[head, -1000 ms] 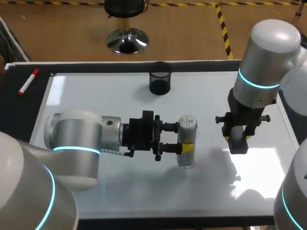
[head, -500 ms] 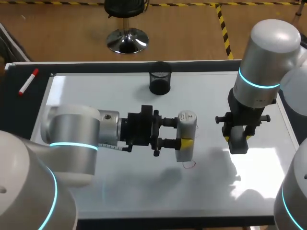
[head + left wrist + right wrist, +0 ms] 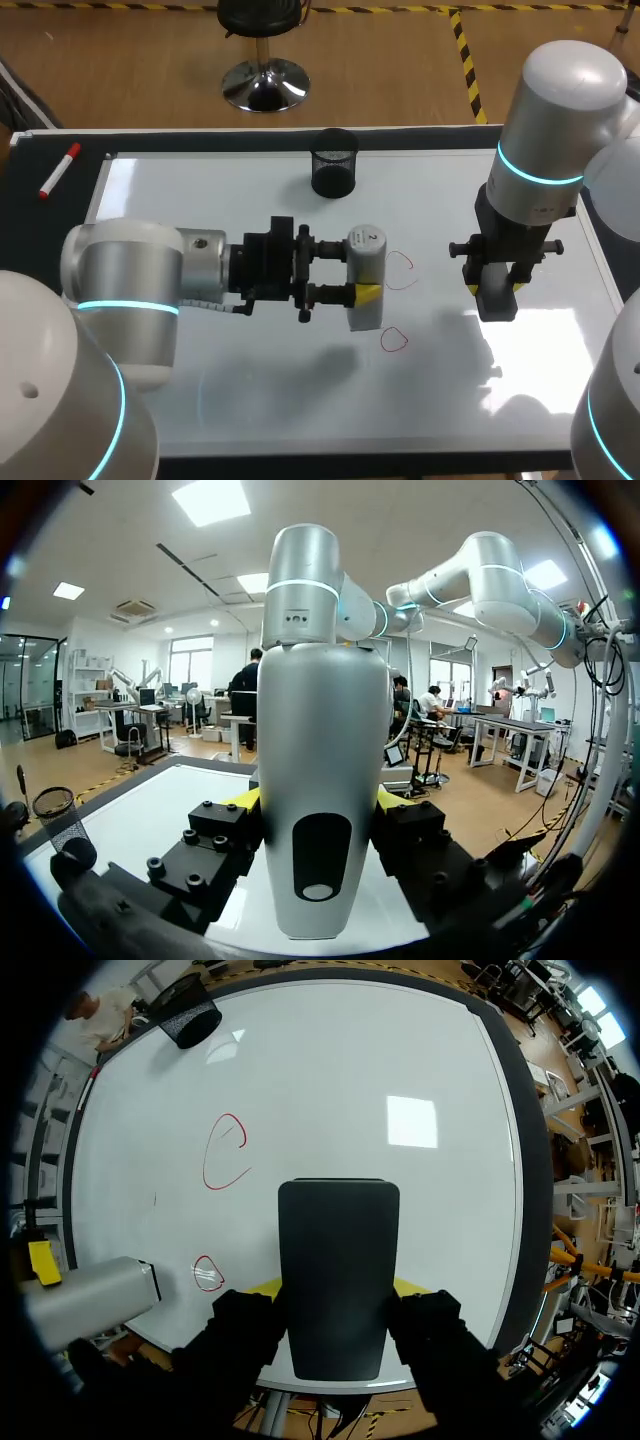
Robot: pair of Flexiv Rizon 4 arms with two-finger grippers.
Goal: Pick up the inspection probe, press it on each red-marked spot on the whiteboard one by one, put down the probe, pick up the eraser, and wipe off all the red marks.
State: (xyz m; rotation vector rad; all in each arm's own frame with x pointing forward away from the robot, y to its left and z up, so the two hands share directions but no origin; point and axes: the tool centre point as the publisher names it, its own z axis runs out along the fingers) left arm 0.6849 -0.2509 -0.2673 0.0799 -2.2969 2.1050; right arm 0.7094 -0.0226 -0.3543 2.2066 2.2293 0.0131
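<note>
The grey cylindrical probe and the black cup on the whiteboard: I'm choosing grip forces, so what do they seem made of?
Grey cylindrical probe: probably smooth plastic or painted metal with a satin finish; its body shows soft highlights and no grain. Black cup: apparently wire mesh, matte; a fine grid pattern shows on its wall.

head: high behind, looking down | left wrist: low, level | right wrist: overhead, close | shared: whiteboard (image 3: 300, 400)

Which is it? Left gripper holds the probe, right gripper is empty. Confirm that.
Wrong on the right gripper: it is shut on the black eraser, as the right wrist view shows. The left gripper does hold the probe.
</note>
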